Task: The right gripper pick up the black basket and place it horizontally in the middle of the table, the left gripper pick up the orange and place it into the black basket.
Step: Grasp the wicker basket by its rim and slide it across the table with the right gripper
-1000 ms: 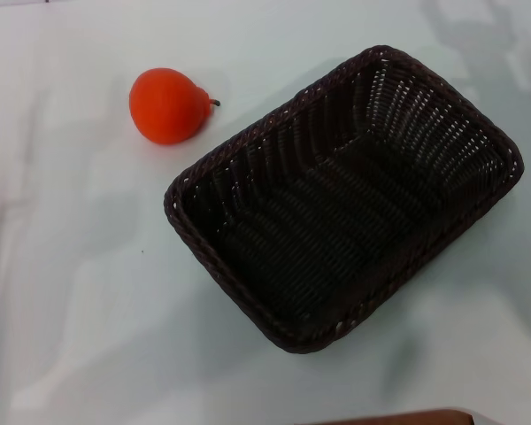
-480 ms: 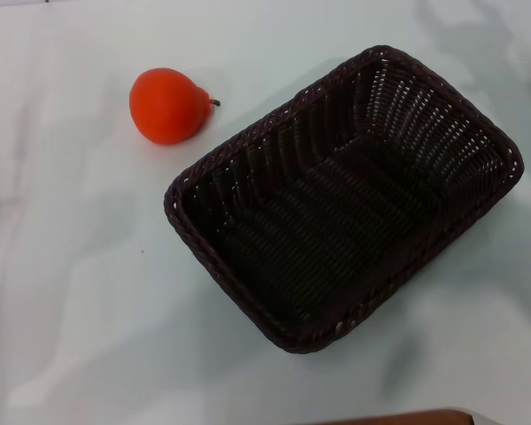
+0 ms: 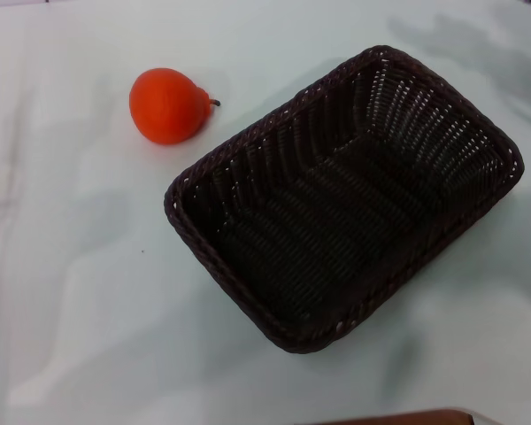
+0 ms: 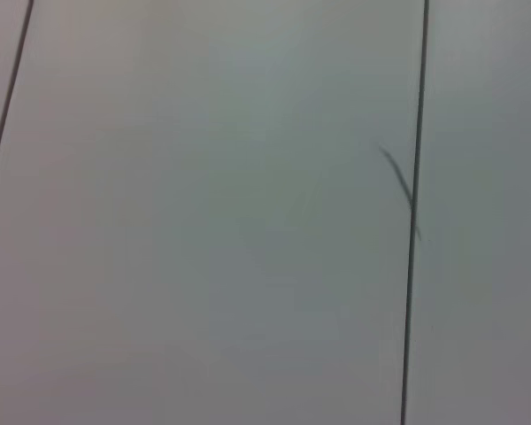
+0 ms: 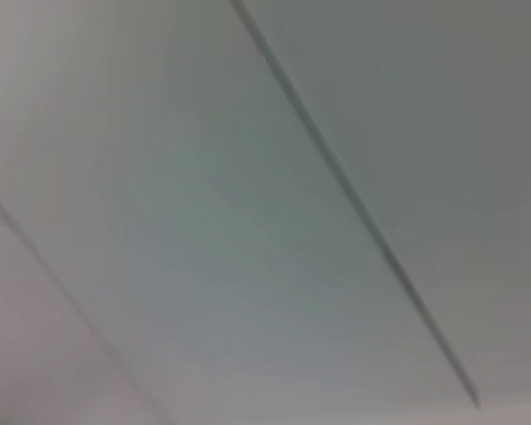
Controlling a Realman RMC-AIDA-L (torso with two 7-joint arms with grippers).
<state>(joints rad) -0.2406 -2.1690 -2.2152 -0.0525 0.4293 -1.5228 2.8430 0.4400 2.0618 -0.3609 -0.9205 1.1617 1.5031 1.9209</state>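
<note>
In the head view the black basket rests on the white table, right of centre, turned diagonally with its far corner toward the upper right. It is empty. The orange lies on the table to the upper left of the basket, a short gap from its rim, with its dark stem pointing right. Neither gripper shows in the head view. The left wrist and right wrist views show only pale flat panels with dark seam lines.
A brown edge shows at the bottom of the head view. Faint grey shadows lie across the far right of the table.
The basket and the orange have not moved. The grey shadows at the table's far right have shifted.
</note>
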